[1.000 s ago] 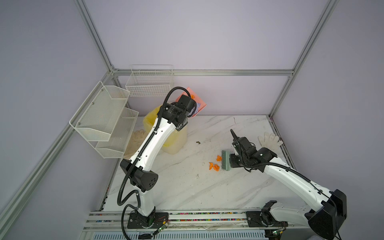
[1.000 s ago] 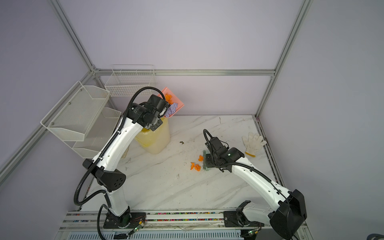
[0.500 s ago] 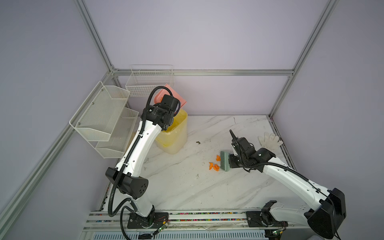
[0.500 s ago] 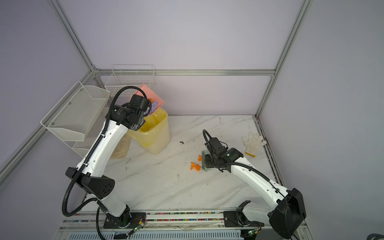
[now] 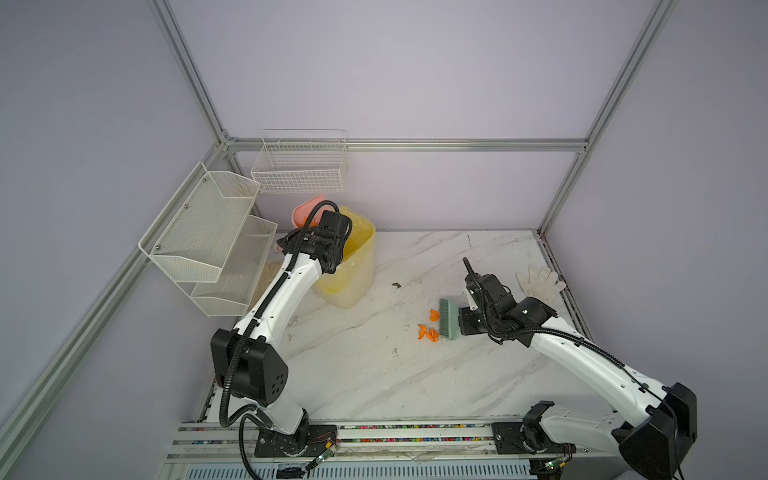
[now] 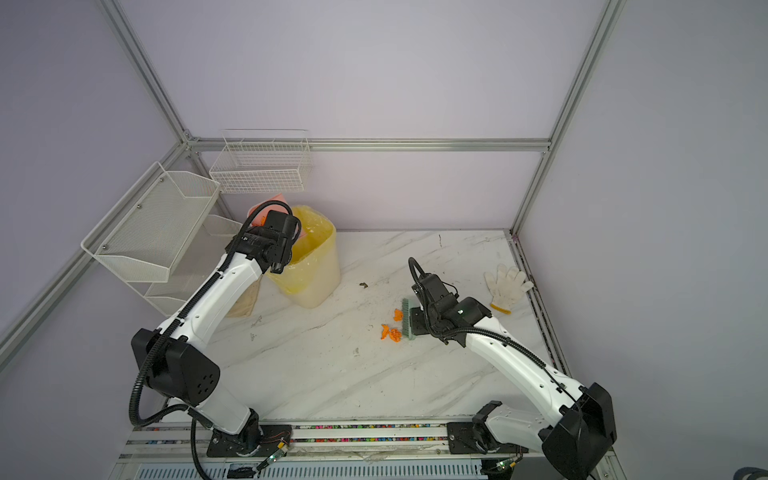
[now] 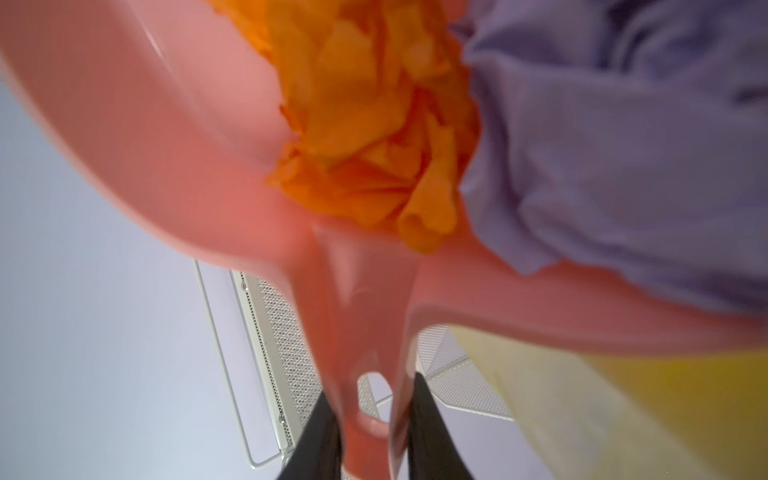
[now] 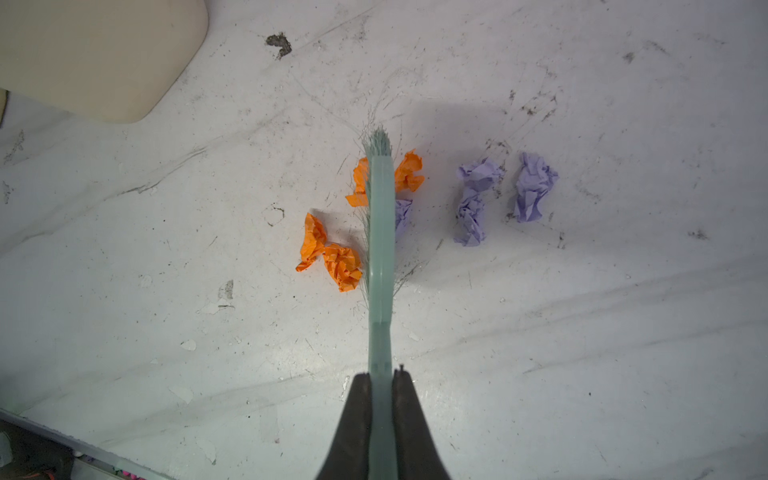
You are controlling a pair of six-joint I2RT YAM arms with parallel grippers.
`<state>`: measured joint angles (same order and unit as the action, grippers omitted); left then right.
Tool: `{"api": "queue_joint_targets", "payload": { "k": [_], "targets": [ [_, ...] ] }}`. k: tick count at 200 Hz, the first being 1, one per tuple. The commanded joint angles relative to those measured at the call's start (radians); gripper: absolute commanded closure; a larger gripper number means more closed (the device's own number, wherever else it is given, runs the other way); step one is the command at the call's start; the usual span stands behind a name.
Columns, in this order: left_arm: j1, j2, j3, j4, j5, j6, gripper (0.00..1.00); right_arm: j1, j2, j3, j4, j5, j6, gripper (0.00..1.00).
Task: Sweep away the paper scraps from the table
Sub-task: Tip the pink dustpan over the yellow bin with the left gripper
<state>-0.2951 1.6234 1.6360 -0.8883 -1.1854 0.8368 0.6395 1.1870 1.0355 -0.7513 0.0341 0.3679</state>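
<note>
Left gripper (image 7: 370,386) swung clamped dustpan (image 7: 166,145) leftward; right gripper (image 8: 380,376) clamps brush (image 8: 380,232), purple scraps (image 8: 473,203) beside it unseen from above.

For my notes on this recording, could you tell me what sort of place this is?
Probably a robot test cell: an aluminium frame around plain walls, two robot arms mounted at the table, wire-mesh shelves.

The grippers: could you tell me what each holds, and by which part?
Left gripper holds the pink dustpan by its handle end; right gripper holds the green brush by its handle.
</note>
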Motion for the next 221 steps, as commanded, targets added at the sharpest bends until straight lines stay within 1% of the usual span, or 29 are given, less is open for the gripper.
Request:
{"api": "queue_joint_targets", "payload": {
  "k": [1,20,49,62,72,81,87,97,117,130,151,169,193,221],
  "targets": [
    [0.002,-0.085,-0.082,0.29,-0.068,0.263,1.0,-0.006,-0.029,-0.017,0.014,0.004,-0.008,1.0],
    [0.004,-0.095,-0.134,0.406,-0.068,0.369,1.0,-0.006,-0.032,-0.02,0.014,0.01,-0.01,1.0],
    [0.002,-0.109,-0.176,0.52,-0.061,0.47,1.0,-0.006,-0.045,-0.022,0.013,0.01,-0.01,1.0],
    [0.003,-0.118,-0.204,0.642,-0.065,0.56,1.0,-0.006,-0.047,-0.022,0.009,0.013,-0.01,1.0],
    [0.004,-0.121,-0.202,0.677,-0.061,0.589,1.0,-0.006,-0.049,-0.022,0.009,0.015,-0.01,1.0],
    [0.006,-0.125,-0.209,0.736,-0.052,0.628,0.91,-0.006,-0.049,-0.02,0.009,0.015,-0.013,1.0],
    [0.007,-0.128,-0.22,0.793,-0.047,0.666,0.89,-0.006,-0.05,-0.022,0.01,0.015,-0.015,1.0],
    [0.008,-0.132,-0.237,0.873,-0.032,0.721,0.89,-0.006,-0.051,-0.023,0.012,0.015,-0.017,1.0],
    [0.009,-0.144,-0.267,0.948,-0.012,0.789,0.91,-0.005,-0.056,-0.025,0.017,0.019,-0.02,1.0],
    [0.012,-0.149,-0.273,0.955,-0.001,0.794,0.91,-0.006,-0.058,-0.025,0.017,0.019,-0.023,1.0],
    [0.022,-0.163,-0.285,0.907,0.019,0.779,0.91,-0.006,-0.059,-0.022,0.014,0.013,-0.027,1.0],
    [0.045,-0.178,-0.315,0.931,0.045,0.789,0.91,-0.006,-0.059,-0.012,0.013,0.015,-0.031,1.0],
    [0.05,-0.2,-0.374,0.972,0.071,0.825,0.9,-0.006,-0.056,-0.009,0.017,0.018,-0.038,1.0],
    [0.052,-0.258,-0.415,0.902,0.132,0.802,0.88,-0.006,-0.051,-0.004,0.023,0.007,-0.044,1.0]
  ]
}}
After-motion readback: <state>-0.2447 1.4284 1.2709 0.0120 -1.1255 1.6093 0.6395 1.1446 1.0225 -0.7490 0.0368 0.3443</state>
